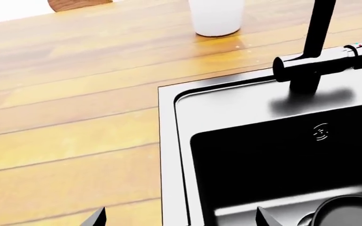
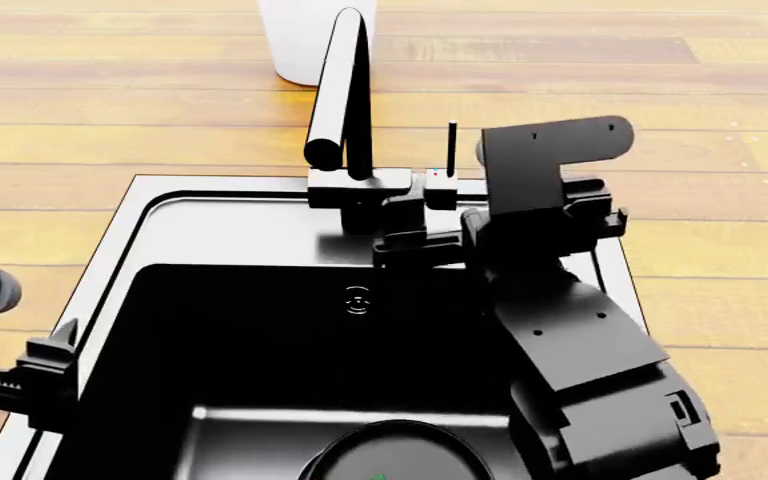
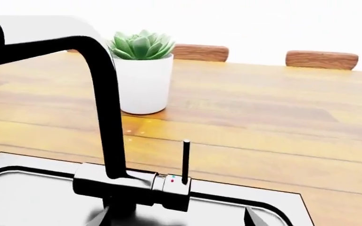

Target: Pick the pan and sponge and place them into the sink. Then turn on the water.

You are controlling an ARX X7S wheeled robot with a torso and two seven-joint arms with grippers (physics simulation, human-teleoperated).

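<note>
The round matte-black pan (image 2: 391,455) is seen lying in the rectangular brushed-steel sink (image 2: 237,225). The right gripper (image 2: 418,235) is held just beside the black faucet (image 2: 344,100); its spread cannot be told. The left gripper (image 1: 179,217) is spread over the sink's rim on the wooden surface (image 1: 68,94).

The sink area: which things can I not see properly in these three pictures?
- The sponge: whether it lies in the sink cannot be told.
- The pan: cut off by the lower edge of the head view and the left wrist view.
- The right gripper: near the tap lever; the arm hides its jaws.
- The left gripper: only two fingertips show.
- Water: none visible; the spout opening is not shown.
</note>
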